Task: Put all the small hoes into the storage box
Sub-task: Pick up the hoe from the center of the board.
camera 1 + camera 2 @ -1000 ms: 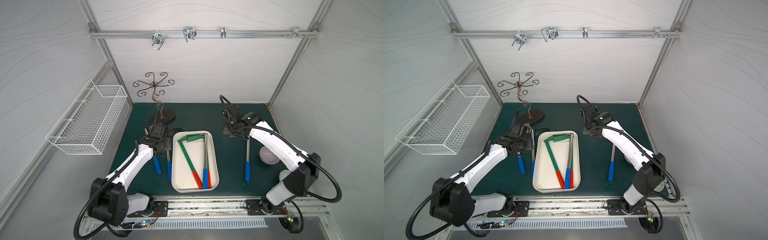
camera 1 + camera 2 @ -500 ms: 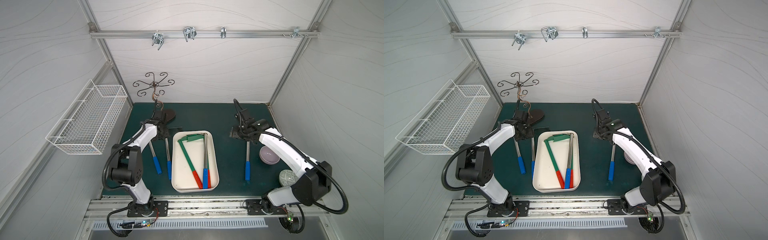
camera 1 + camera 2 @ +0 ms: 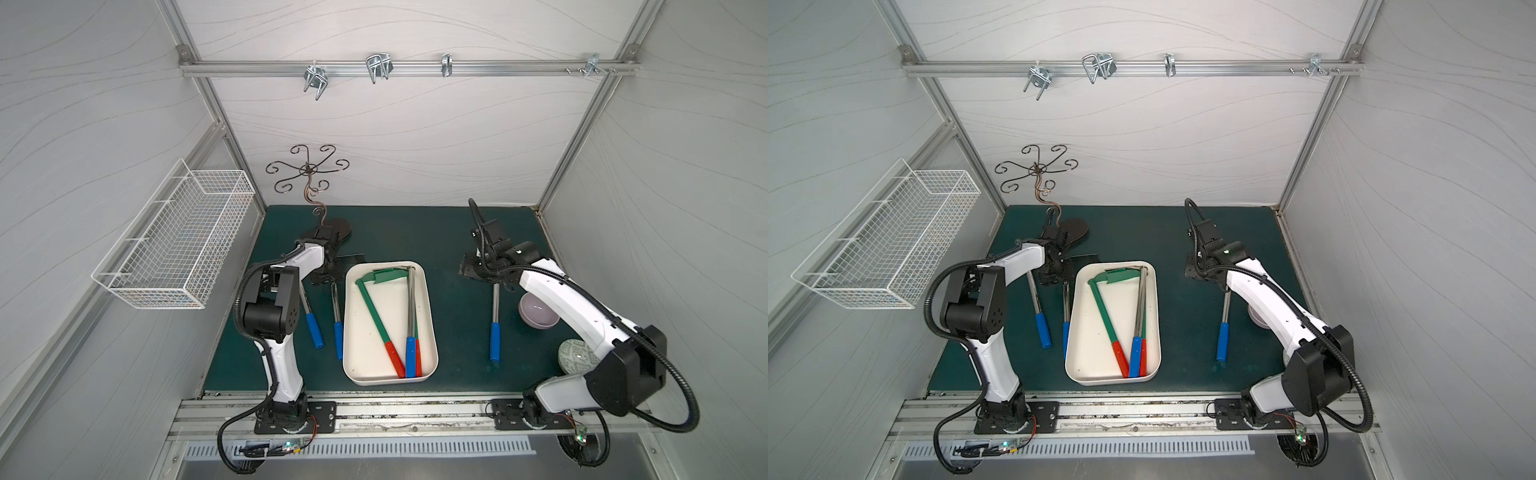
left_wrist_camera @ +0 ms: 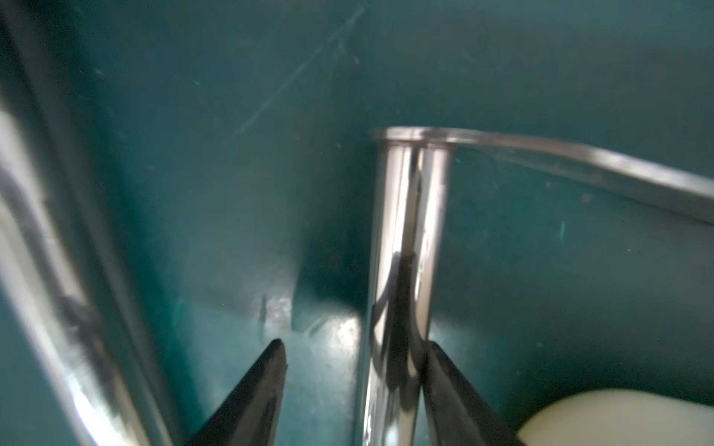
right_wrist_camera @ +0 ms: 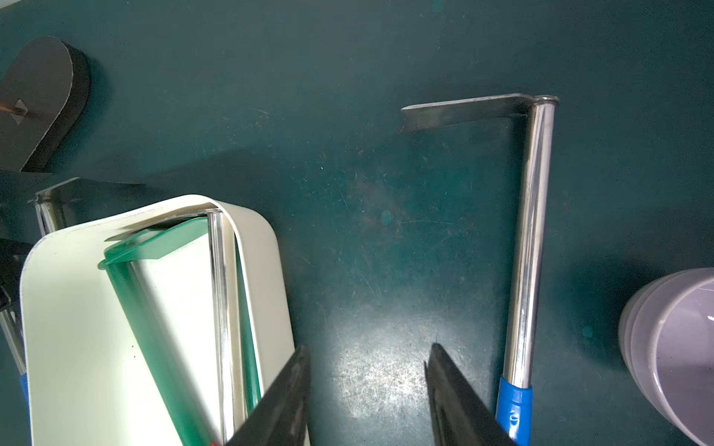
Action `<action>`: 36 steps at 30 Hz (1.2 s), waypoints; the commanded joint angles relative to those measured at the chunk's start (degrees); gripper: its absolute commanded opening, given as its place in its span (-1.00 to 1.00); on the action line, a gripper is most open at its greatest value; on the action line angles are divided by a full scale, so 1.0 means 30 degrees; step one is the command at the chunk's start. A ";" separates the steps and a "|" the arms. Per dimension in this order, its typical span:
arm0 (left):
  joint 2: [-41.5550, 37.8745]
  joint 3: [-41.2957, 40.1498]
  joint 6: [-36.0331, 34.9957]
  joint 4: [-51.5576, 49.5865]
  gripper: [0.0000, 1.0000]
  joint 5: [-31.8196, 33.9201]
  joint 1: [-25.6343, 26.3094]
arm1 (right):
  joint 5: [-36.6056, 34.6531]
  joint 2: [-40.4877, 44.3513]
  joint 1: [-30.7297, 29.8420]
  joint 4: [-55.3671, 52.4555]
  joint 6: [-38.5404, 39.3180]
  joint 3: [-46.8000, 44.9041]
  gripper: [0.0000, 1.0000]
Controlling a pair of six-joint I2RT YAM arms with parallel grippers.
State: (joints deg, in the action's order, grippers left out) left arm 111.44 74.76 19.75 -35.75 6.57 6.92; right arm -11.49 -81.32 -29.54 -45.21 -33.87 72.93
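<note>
Storage box (image 3: 361,345): front-centre, other hoes (image 3: 410,316) inside.
Small hoe (image 3: 337,309): on mat (image 3: 457,332), just L of box, not in.
L gripper (image 4: 355,345): fingers apart astride steel shaft nr blade; advise centre, clamp, lift blade clear of rim.
R gripper (image 5: 369,349): fingers apart, empty, over bare mat.

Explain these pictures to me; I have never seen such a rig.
Two white robot arms stand on a rail, each ending in a two-fingered gripper. Both top views look down on the scene; each wrist view looks along one arm's fingers. On the dark green mat lies a shallow cream-white plastic storage box holding three hoes. Two steel hoes with blue handles lie beside it on the left arm's side, a third hoe on the other side, near a lilac bowl. Nothing is held: the left gripper stands open astride the steel shaft of the hoe nearest the box; the right gripper hangs open over bare mat.
</note>
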 commanded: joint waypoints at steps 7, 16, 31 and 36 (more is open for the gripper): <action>0.0991 0.0574 -0.0304 -0.0411 -0.25 0.0059 0.0092 | 0.0421 0.0272 0.0120 -0.0014 0.0112 -0.0087 0.00; -0.1043 0.1300 -0.0720 -0.2947 -0.77 0.0757 0.0093 | 0.0458 0.1219 0.0131 -0.0484 -0.0103 0.0067 -0.01; -0.7029 0.3270 0.1196 -1.1326 -1.00 -0.0241 0.0704 | 0.2737 0.2025 -0.1047 -0.0436 0.0142 0.0704 -0.02; -0.8460 0.3292 0.3044 -1.1228 -1.00 -0.1062 0.3001 | 0.5127 0.2271 -0.1855 0.1284 0.0208 -0.0200 0.00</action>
State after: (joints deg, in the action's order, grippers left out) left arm 88.36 82.61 24.36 -67.81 6.22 12.51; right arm -1.96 -76.16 -33.85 -44.53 -33.80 73.36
